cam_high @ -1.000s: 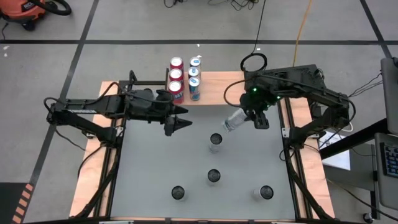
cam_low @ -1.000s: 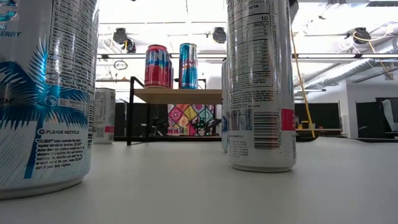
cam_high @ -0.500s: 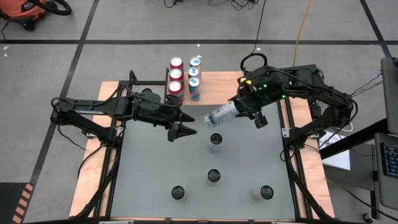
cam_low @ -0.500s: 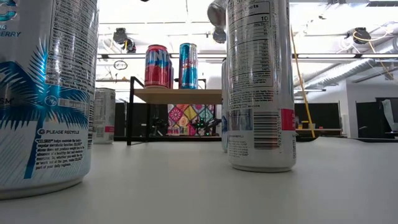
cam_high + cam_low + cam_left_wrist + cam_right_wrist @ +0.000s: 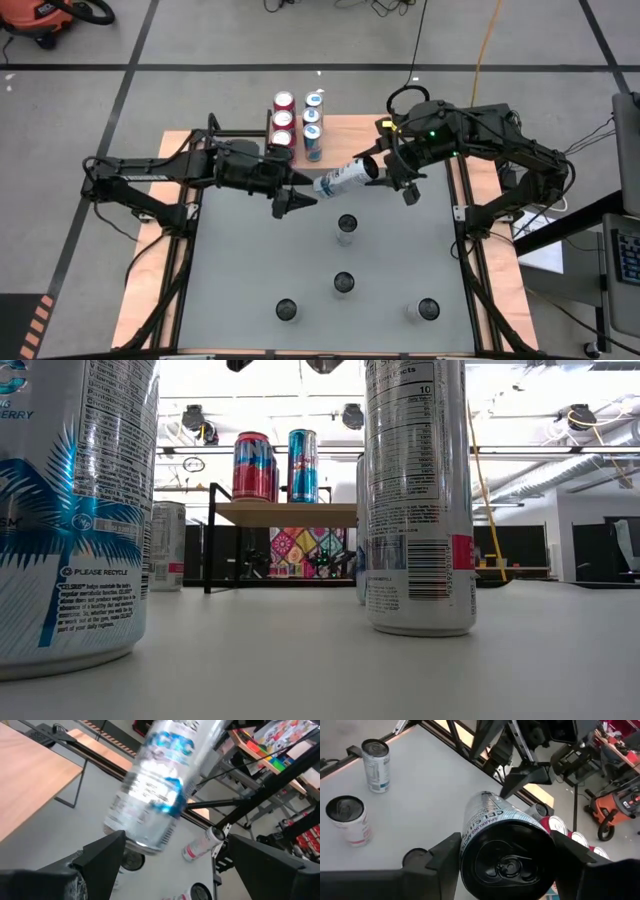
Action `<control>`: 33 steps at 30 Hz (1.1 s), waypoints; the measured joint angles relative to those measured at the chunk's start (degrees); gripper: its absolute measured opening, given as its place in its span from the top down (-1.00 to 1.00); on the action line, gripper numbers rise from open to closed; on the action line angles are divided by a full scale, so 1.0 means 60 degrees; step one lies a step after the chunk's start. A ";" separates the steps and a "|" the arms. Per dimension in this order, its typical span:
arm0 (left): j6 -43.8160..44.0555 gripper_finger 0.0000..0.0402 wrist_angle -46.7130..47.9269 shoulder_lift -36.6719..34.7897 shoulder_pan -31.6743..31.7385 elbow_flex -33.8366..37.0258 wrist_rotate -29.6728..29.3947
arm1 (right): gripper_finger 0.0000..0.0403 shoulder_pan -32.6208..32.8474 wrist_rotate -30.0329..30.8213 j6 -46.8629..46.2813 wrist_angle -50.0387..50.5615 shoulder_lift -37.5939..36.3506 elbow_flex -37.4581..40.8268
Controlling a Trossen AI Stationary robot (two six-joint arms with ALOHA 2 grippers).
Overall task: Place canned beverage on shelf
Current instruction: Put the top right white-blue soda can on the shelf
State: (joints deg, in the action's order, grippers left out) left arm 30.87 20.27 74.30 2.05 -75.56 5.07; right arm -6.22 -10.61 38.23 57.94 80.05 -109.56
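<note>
My right gripper point(image 5: 378, 170) is shut on a silver-and-blue beverage can point(image 5: 340, 178) and holds it in the air over the table's far middle. The can also shows in the right wrist view point(image 5: 502, 852). My left gripper point(image 5: 303, 198) is open just left of the can's free end. In the left wrist view the can point(image 5: 157, 795) hangs ahead of my spread fingers, apart from them. The shelf point(image 5: 285, 513) stands at the table's far edge with several red and blue cans point(image 5: 297, 122) on its top. My right gripper pinches the can between its two fingers, across its side wall near the top end point(image 5: 470, 837). The pull-tab end point(image 5: 507, 865) faces the wrist camera. The fingers come from the table's right, about level. The can lies nearly level, clear of the table, its bottom end point(image 5: 322, 185) toward my left gripper.
Several upright cans stand on the grey table: one point(image 5: 346, 227) just below the held can, one point(image 5: 343, 283) in the middle, two near the front point(image 5: 287, 309) point(image 5: 428, 309). In the low view the near cans point(image 5: 418, 495) loom large.
My right gripper has carried the can toward the table's left and a little toward the far edge, tipping it from slanted to nearly level with its bottom toward my left gripper. My left gripper has shifted a little toward the table's right, staying open.
</note>
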 joint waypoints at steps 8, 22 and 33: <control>-0.0057 -0.78 0.0440 -0.0342 0.0099 -0.0075 -0.0330 | -0.01 0.0004 -0.0066 0.0244 0.0064 0.0000 0.0000; 0.0037 -0.78 0.0076 -0.0248 0.0735 -0.0064 0.2331 | -0.01 -0.0011 -0.1195 0.0721 -0.1266 0.0206 0.0000; 0.0553 -0.78 -0.0314 -0.0130 0.0723 -0.0049 0.3005 | -0.01 -0.0007 -0.1346 0.1324 -0.1608 0.0280 0.0000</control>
State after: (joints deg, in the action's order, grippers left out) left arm 34.19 18.39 73.52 6.39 -75.85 23.10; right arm -6.26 -18.69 46.17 48.29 81.73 -109.56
